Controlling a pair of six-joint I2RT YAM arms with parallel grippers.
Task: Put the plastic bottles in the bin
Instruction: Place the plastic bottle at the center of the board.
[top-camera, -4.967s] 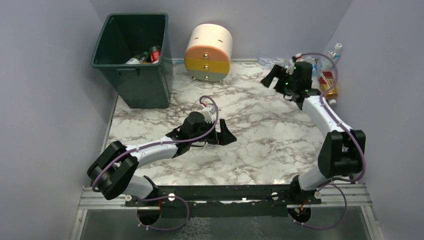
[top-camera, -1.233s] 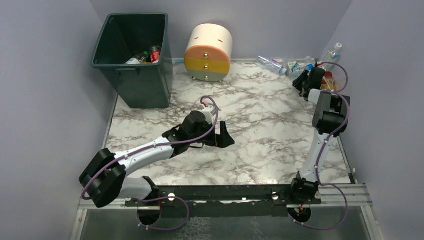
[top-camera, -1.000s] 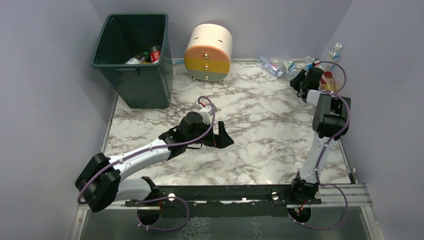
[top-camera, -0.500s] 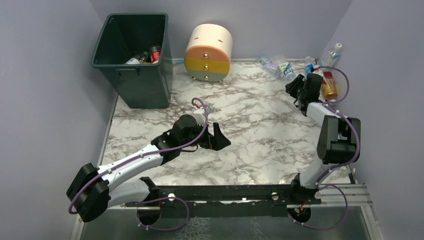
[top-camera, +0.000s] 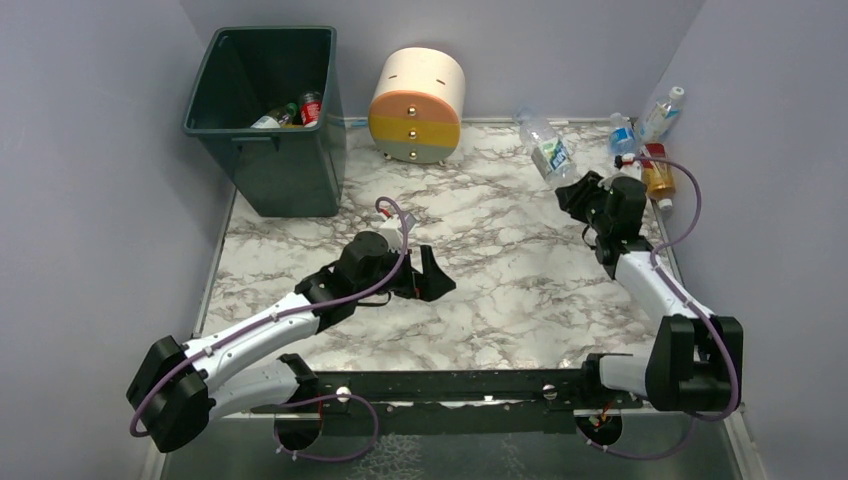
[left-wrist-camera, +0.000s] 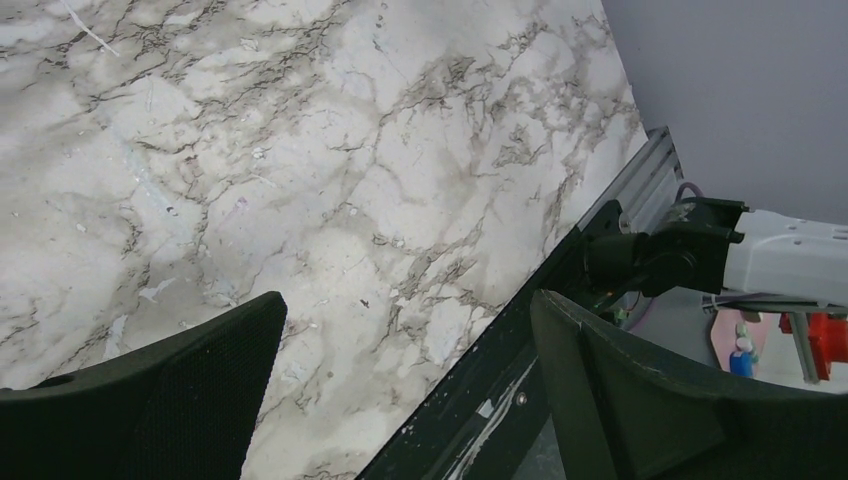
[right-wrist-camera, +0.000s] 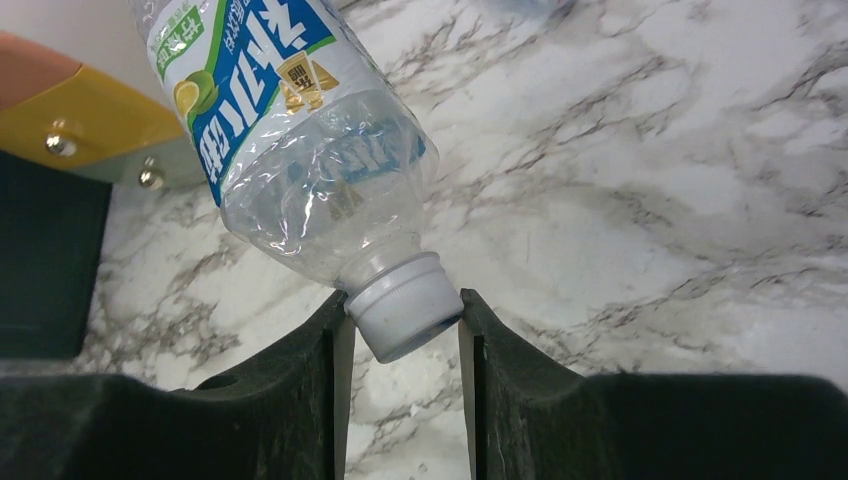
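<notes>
Both the left arm (top-camera: 260, 325) and the right arm (top-camera: 650, 280) have white link shells between bulky black joint housings, and each carries a looping purple cable (top-camera: 403, 243). The left tool (top-camera: 437, 278) and right tool (top-camera: 568, 190) are matte black with broad tapering fingers (left-wrist-camera: 170, 400), whose inner faces seem finely meshed.

One tall dark green rectangular plastic bin (top-camera: 290, 170) and one round cream, yellow and grey drawer unit (top-camera: 417, 100) are on the single marble bench (top-camera: 500, 260). Five small plastic bottles are outside the bin: a clear blue-and-green-labelled bottle (top-camera: 548, 152), another clear bottle partly behind it, a blue-labelled bottle (top-camera: 622, 135), a white-capped clear bottle (top-camera: 665, 106) and a yellow-orange bottle (top-camera: 657, 176). About three more bottles in the bin (top-camera: 290, 112) show; the exact number is unclear. There are two black tools: the left tool (top-camera: 434, 276) and the right tool (top-camera: 572, 188).
</notes>
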